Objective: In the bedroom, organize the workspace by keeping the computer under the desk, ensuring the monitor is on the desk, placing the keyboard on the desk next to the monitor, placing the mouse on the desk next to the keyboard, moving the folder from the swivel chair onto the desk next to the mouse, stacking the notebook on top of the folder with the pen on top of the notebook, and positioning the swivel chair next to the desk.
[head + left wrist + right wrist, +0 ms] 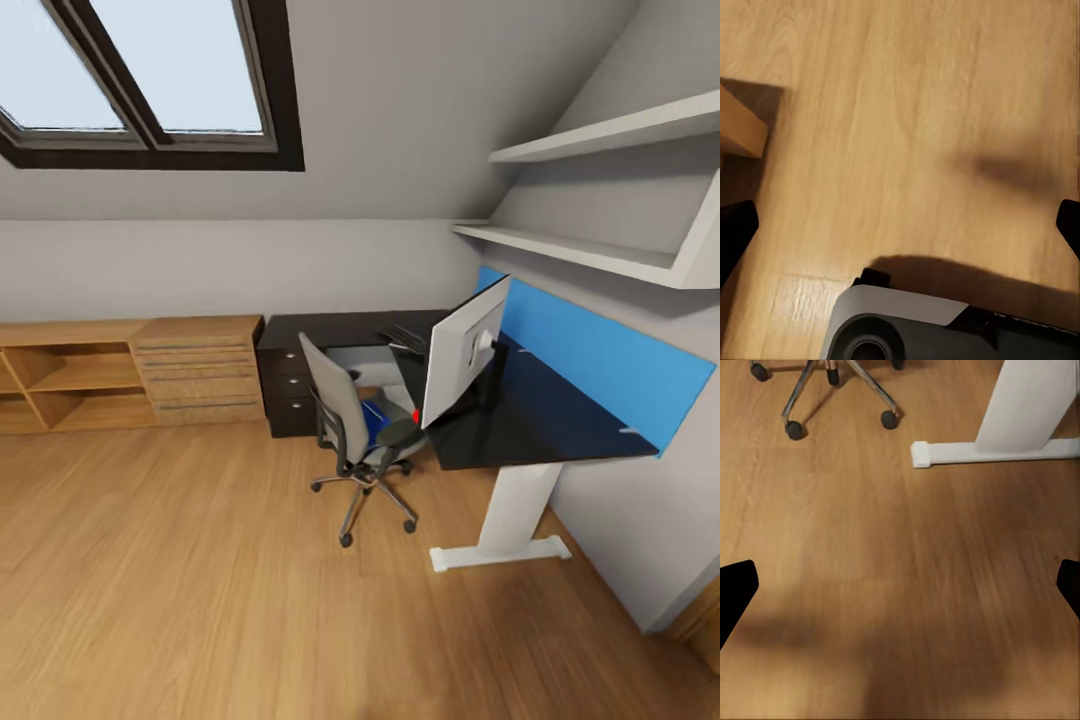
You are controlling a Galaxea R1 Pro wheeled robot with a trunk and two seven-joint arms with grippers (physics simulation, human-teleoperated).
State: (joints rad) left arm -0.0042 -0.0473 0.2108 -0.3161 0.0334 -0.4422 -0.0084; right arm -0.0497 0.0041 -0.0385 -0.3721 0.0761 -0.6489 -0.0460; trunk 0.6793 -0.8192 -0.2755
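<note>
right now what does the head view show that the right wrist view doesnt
Head view alone: the monitor on the black desk, the blue folder on the swivel chair seat, a skylight, wall shelves and a low wood cabinet. Right wrist view alone: the right pincer, its two dark fingertips far apart over bare floor. Both: the chair's castered base, the desk's white foot and the wood floor.

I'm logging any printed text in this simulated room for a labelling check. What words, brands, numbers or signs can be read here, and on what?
None can be read.
The monitor shows its plain pale back, with no logo visible.
The blue wall panel, shelves and desk are blank.
The keyboard keys are too small to read.
</note>
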